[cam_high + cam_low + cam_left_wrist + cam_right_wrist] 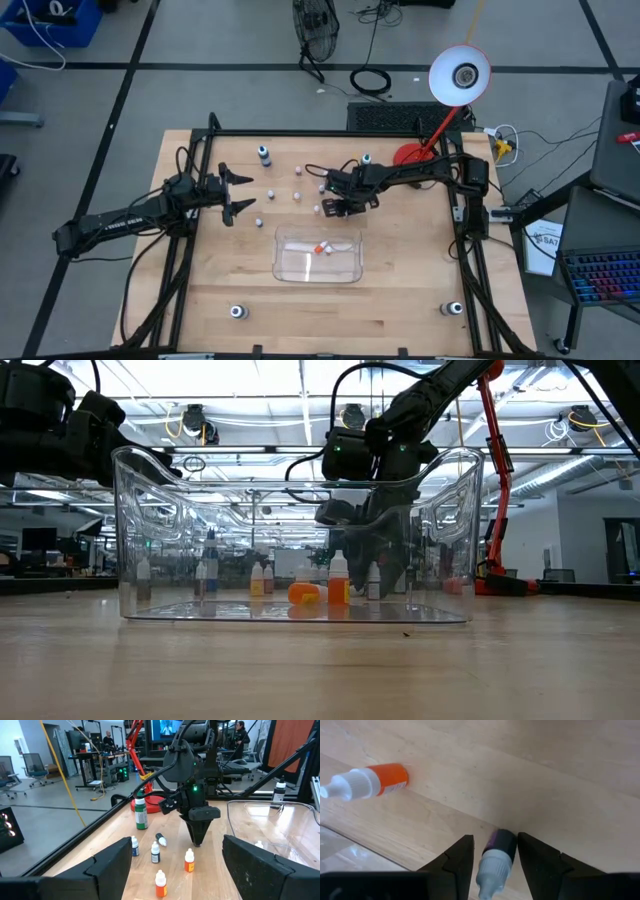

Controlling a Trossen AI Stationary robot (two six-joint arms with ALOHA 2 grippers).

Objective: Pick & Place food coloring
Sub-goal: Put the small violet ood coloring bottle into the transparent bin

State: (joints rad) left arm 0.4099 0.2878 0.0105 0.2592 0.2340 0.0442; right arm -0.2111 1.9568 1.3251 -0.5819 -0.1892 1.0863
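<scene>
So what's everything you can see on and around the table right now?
table: one, light wood, under both arms
clear tray: one, see-through, middle of the near half
orange bottles: several, orange with white caps, two in the tray
small bottles: at least five, pale from above, loose beyond the tray
larger bottles: four, dark with pale tops, two far, two near corners
lamp: one, red with white shade, far right edge
purple bottle: one, dark purple, between the right fingers
left gripper: open, left of the small bottles
right gripper: part open around the purple bottle
</scene>
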